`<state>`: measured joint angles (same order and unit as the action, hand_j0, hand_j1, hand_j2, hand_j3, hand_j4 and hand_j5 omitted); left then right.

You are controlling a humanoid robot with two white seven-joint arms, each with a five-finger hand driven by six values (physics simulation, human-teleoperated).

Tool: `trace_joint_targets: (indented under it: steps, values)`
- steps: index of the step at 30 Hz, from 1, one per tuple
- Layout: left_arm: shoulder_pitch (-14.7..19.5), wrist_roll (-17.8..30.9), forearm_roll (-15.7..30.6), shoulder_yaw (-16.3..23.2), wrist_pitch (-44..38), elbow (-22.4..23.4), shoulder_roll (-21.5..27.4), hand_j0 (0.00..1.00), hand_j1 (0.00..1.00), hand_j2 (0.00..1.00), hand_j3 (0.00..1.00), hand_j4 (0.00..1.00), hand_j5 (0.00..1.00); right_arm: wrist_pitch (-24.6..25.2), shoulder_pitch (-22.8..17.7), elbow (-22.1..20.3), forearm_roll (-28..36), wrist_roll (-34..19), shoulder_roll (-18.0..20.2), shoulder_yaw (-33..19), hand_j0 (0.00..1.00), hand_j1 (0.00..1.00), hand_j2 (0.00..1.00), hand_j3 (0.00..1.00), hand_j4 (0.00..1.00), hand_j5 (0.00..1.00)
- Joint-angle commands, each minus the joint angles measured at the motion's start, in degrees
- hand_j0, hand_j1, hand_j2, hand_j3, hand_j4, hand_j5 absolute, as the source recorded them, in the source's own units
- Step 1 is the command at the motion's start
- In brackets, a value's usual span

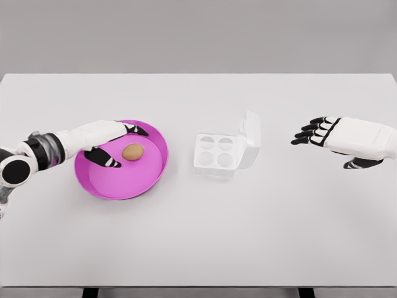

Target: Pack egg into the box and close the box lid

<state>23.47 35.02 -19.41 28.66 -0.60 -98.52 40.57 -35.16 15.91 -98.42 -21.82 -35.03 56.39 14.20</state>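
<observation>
A: Where does the egg sit?

B: It lies in the pink plate, a little right of the dish's middle, on the left part of the white table. Nothing grips it yet.

A: And the left hand?

B: It reaches in over the plate from the left, fingers spread around the egg's left side, some above it and the thumb below. The fingertips look close to the shell, but contact cannot be told from this view. The hand is open and holds nothing. That shape reads as a pre-grasp: the fingers bracket the egg so they can close from both sides without rolling it away.

A: Is the box ready?

B: The egg box stands just right of the plate, near the table's middle. Its four cups are all empty. The lid is raised on the right side, hinged away from the plate, so the approach from the left is clear.

A: What about the right hand?

B: It hovers well right of the box, fingers extended toward it and relaxed, holding nothing. It seems placed to push the lid down later.

A: So how far along is the job?

B: Early, by the look of it: egg unpacked, lid open.
</observation>
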Motion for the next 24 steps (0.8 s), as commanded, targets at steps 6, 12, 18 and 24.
trace_joint_targets:
  steps: [6, 12, 18, 24]
  values:
    - [0.0, -0.02, -6.07, 1.22, -0.01, 0.17, -1.99, 0.84, 0.84, 0.84, 0.84, 0.84, 0.84, 0.16, -0.35, 0.16, 0.37, 0.03, 0.04, 0.04, 1.0, 1.0, 1.0, 1.0, 1.0, 1.0]
    - [-0.26, -0.02, -8.01, 1.22, -0.01, 0.26, -3.13, 0.8, 0.8, 0.8, 0.8, 0.8, 0.8, 0.16, -0.44, 0.25, 0.28, 0.03, 0.04, 0.04, 1.0, 1.0, 1.0, 1.0, 1.0, 1.0]
    - [-0.26, -0.02, -9.59, 2.01, -0.01, 0.7, -3.75, 0.79, 0.79, 0.79, 0.79, 0.79, 0.79, 0.16, -0.7, 0.42, 0.28, 0.03, 0.04, 0.04, 1.0, 1.0, 1.0, 1.0, 1.0, 1.0]
    - [-0.26, -0.02, -10.56, 2.01, -0.01, 1.75, -4.54, 0.79, 0.79, 0.79, 0.79, 0.79, 0.79, 0.16, -0.7, 0.34, 0.29, 0.03, -0.31, 0.04, 1.0, 1.0, 1.0, 1.0, 1.0, 1.0]
